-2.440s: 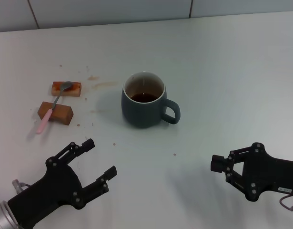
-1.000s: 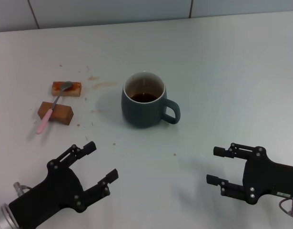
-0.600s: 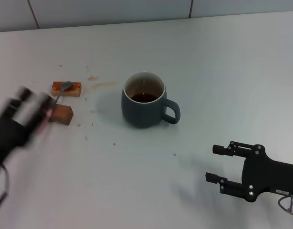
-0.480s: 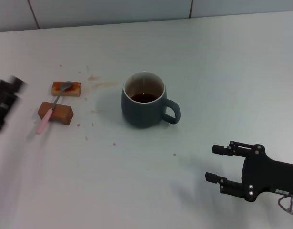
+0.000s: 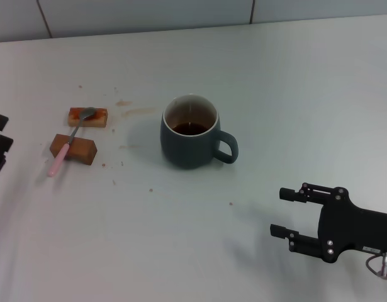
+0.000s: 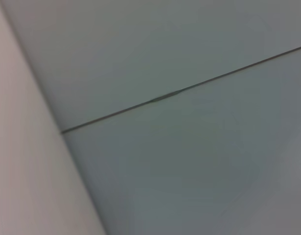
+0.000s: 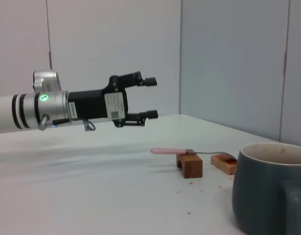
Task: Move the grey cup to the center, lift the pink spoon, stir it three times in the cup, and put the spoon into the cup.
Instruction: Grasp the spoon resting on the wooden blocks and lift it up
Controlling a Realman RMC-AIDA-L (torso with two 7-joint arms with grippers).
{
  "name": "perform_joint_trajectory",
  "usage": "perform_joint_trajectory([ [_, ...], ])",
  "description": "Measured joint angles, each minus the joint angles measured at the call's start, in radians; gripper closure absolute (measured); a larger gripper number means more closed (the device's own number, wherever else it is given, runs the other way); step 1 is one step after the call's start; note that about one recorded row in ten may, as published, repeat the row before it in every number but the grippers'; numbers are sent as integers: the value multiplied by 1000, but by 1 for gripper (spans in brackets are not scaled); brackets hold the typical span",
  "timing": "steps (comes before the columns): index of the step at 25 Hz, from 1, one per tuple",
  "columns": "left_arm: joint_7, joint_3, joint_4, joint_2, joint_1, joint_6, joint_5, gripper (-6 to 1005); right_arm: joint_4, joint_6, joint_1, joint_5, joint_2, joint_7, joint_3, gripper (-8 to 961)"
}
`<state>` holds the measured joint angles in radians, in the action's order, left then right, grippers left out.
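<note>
Sitting upright near the middle of the white table (image 5: 294, 82): the grey cup (image 5: 192, 133), handle turned toward the robot's right, dark liquid inside. Lying to its left, bridging two brown blocks (image 5: 73, 148): the pink spoon (image 5: 68, 142), metal bowl resting on the farther block, pink handle sticking out past the nearer one. Hovering at the table's left edge, above the surface and just beyond the spoon's handle end: the left gripper (image 7: 151, 98), fingers spread apart, holding nothing. Hanging low at the near right, well apart from the cup and pointing leftward: the right gripper (image 5: 282, 212), fingers parted too, gripping nothing.
</note>
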<state>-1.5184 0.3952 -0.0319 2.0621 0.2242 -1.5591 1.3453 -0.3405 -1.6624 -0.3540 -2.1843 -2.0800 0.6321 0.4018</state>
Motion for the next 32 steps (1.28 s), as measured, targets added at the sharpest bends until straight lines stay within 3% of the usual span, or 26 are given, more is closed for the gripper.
perform_joint_trajectory([
  [10, -62, 32, -1, 1, -13, 123, 3, 201, -6, 1, -6, 0, 3, 9, 0, 311],
  [32, -170, 100, -11, 7, 18, 209, 3, 201, -11, 10, -13, 0, 6, 35, 0, 311],
])
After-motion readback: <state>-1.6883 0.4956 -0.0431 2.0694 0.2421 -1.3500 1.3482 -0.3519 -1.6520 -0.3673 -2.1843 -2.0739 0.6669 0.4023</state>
